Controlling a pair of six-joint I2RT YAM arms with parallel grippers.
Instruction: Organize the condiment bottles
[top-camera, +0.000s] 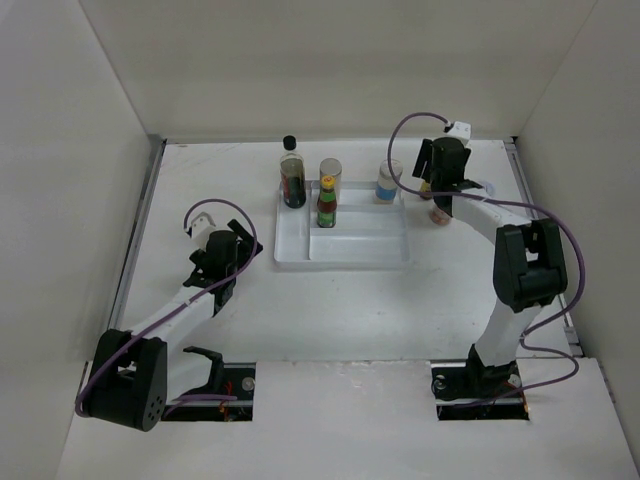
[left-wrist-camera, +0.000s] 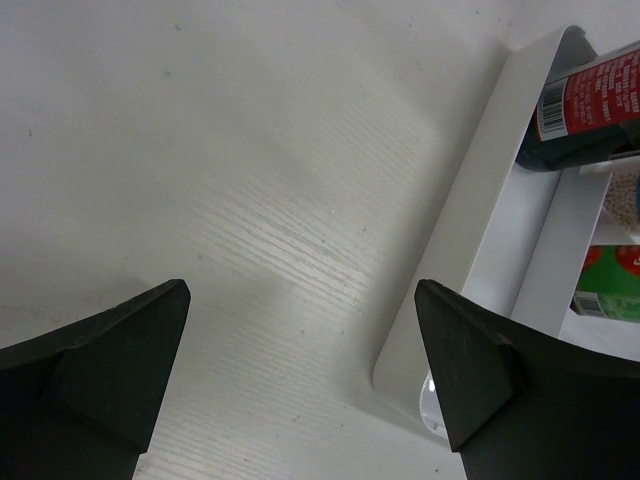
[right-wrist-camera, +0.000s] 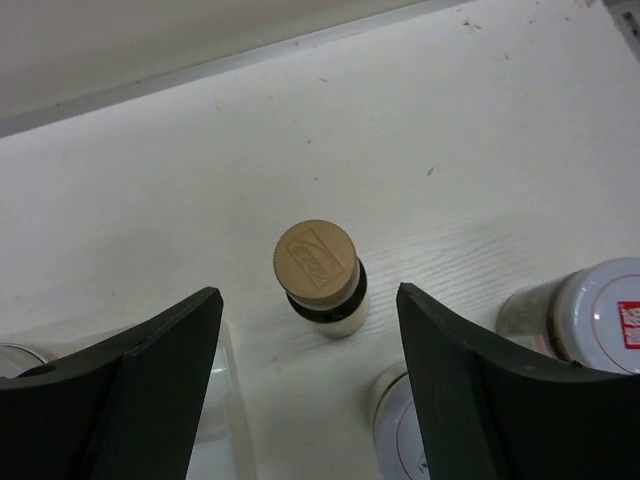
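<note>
The right gripper (right-wrist-camera: 308, 300) is spread wide, not touching the upright tiny bottle (right-wrist-camera: 318, 268) on the table (right-wrist-camera: 150, 180). 2 white-lidded jars stand right: red-marked jar (right-wrist-camera: 585, 310), second jar (right-wrist-camera: 388, 425).

The tray (top-camera: 345, 250) is plain white, on a white table (top-camera: 330, 320) with a faint wood grain. The dark bottle (top-camera: 292, 180) at the far left has a black cap and a red label with white print and a barcode. The red-sauce bottle (top-camera: 327, 205) has a yellow cap and a green label. The blue-labelled jar (top-camera: 387, 184) is white. The tiny bottle (right-wrist-camera: 320, 275) has a tan embossed cap above a black collar. A purple cable (top-camera: 420, 115) loops at the far right.
</note>
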